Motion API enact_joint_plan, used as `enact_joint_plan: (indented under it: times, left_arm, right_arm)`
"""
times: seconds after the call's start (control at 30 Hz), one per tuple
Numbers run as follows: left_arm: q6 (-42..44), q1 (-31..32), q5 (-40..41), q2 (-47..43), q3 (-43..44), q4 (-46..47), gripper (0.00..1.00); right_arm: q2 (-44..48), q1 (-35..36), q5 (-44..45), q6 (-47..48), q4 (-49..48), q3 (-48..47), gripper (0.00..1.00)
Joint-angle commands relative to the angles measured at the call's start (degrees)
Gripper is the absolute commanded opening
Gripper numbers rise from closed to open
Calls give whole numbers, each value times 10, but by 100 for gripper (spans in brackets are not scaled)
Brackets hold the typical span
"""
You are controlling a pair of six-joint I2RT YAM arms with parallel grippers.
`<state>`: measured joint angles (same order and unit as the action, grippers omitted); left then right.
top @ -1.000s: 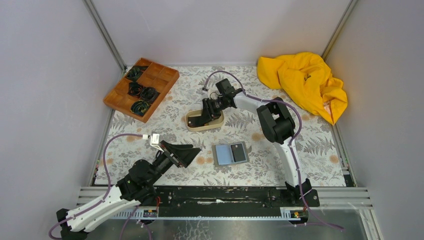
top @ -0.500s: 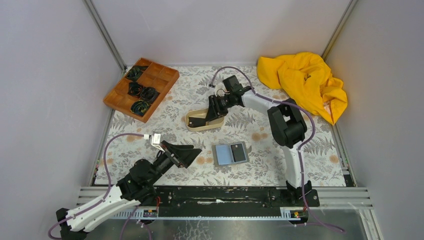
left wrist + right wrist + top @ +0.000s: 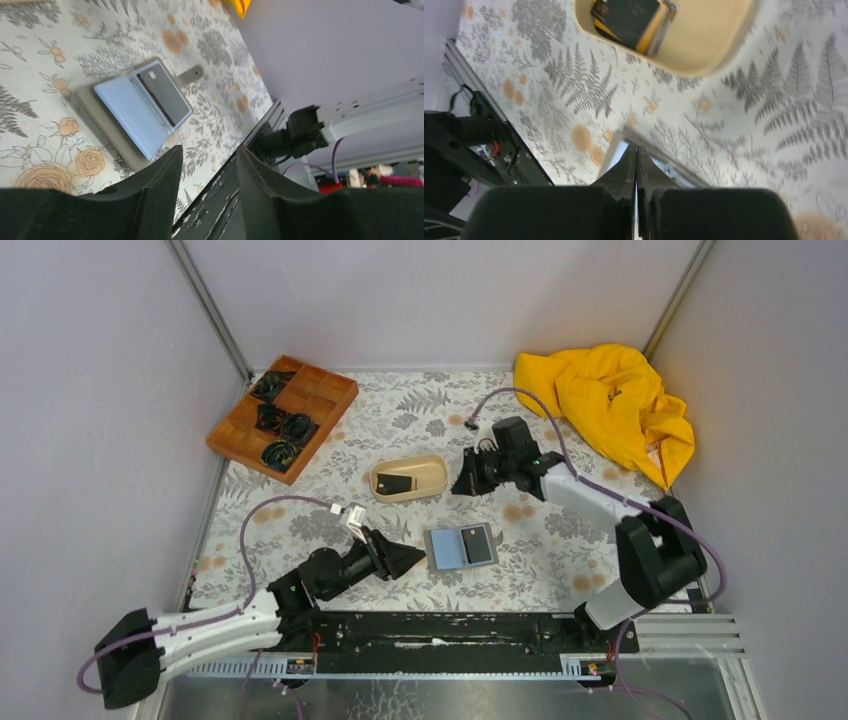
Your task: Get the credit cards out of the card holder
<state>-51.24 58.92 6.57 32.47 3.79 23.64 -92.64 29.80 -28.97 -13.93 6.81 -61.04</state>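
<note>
The card holder (image 3: 452,549) lies open on the flowered table, pale blue inside, with a dark credit card (image 3: 480,546) in its right half. In the left wrist view the card holder (image 3: 122,107) and that card (image 3: 165,92) lie just beyond my fingers. Other cards (image 3: 394,482) rest in the beige oval tray (image 3: 432,473); the right wrist view shows them (image 3: 629,17) stacked there. My left gripper (image 3: 420,558) hovers low just left of the holder, open and empty. My right gripper (image 3: 458,485) hangs right of the tray, shut on nothing.
A brown compartment tray (image 3: 318,400) with black coiled items sits at the back left. A crumpled yellow cloth (image 3: 610,410) fills the back right corner. A black rail (image 3: 450,630) runs along the near edge. Grey walls close in both sides.
My right gripper has pulled out of the beige tray to the right and shut, leaving a card there. My left arm has swung right toward the holder and its jaws have narrowed.
</note>
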Motion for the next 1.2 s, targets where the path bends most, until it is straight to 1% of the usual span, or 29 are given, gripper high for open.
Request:
enact_joint_plan:
  times: [0.0, 0.1, 0.23, 0.3, 0.33, 0.43, 0.6, 0.7, 0.9, 0.93, 1.0, 1.03, 1.1, 1.13, 1.17]
  left_arm:
    - [0, 25, -16, 88, 21, 144, 49]
    - [0, 45, 13, 150, 54, 142, 47]
    - [8, 70, 42, 238, 92, 159, 42]
    - [2, 72, 53, 273, 108, 167, 42]
    - [-2, 73, 59, 286, 113, 174, 42]
    - [-12, 72, 69, 321, 118, 198, 48]
    - [-14, 68, 74, 374, 152, 180, 52]
    - [-24, 54, 45, 420, 164, 191, 52]
    - [-55, 19, -6, 495, 153, 281, 52]
    - [-57, 16, -11, 505, 152, 291, 52]
    - [-57, 12, -16, 526, 156, 301, 52]
    - [-57, 10, -19, 536, 159, 305, 52]
    - [-58, 9, -25, 555, 162, 321, 52]
    - [-59, 8, -29, 563, 163, 329, 52]
    - [-61, 6, -32, 572, 164, 337, 52]
  right_arm:
    - [121, -2, 75, -28, -72, 146, 0]
    - [189, -1, 80, -58, -126, 252, 0]
    - [222, -2, 89, -67, -121, 315, 0]
    - [237, -2, 82, -73, -125, 336, 0]
    - [246, -2, 84, -74, -124, 343, 0]
    - [259, -2, 116, -68, -104, 352, 0]
    - [259, -4, 147, -66, -93, 360, 0]
    - [249, -6, 163, -73, -98, 367, 0]
    - [227, -8, 159, -78, -115, 374, 0]
    - [226, -8, 158, -77, -115, 373, 3]
    - [225, -8, 153, -76, -118, 374, 24]
    - [224, -9, 148, -76, -119, 375, 27]
    - [222, -8, 145, -75, -120, 376, 28]
    - [222, -8, 144, -75, -121, 376, 26]
    - [222, -9, 142, -76, -122, 376, 22]
